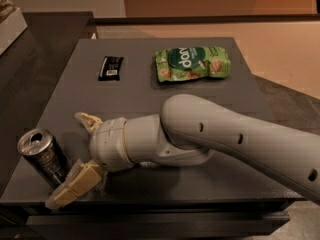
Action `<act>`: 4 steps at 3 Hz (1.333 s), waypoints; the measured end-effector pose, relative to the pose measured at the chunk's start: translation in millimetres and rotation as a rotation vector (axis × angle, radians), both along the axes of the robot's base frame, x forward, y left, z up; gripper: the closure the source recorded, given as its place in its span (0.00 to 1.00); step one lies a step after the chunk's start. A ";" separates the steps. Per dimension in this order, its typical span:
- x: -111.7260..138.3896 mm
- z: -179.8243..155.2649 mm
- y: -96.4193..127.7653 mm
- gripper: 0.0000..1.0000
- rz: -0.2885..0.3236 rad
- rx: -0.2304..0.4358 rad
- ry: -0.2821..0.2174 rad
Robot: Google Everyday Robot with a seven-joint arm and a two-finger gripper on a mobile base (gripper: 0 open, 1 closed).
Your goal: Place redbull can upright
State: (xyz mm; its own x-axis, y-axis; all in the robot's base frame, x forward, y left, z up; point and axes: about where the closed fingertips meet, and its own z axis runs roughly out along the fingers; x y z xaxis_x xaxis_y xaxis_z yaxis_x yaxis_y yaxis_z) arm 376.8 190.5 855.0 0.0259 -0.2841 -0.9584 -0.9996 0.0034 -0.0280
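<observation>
The redbull can (42, 154) stands on its base, leaning slightly, at the front left corner of the dark grey table (140, 99). Its silver top with pull-tab faces up. My gripper (68, 159) is just right of the can and open, with the jaws spread wide. The far finger (88, 122) is apart from the can. The near finger (75, 185) lies low on the table by the can's base and looks to touch it. The can is not held between them.
A green snack bag (193, 62) lies at the back middle of the table. A small flat black wrapper (110, 67) lies at the back left. The table's front edge (150, 201) is close under the gripper. The can stands near the table's left edge.
</observation>
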 end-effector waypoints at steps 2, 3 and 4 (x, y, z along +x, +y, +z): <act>1.9 -12.3 17.7 0.02 0.033 0.063 0.009; -0.4 -9.9 19.0 0.24 0.061 0.106 0.002; -1.5 -5.5 16.6 0.48 0.073 0.141 -0.003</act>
State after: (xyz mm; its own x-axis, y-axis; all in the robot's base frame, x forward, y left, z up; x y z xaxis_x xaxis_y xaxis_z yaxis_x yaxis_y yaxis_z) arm 375.3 207.1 849.5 0.0441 -0.1438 -0.9886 -0.9973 -0.0653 -0.0350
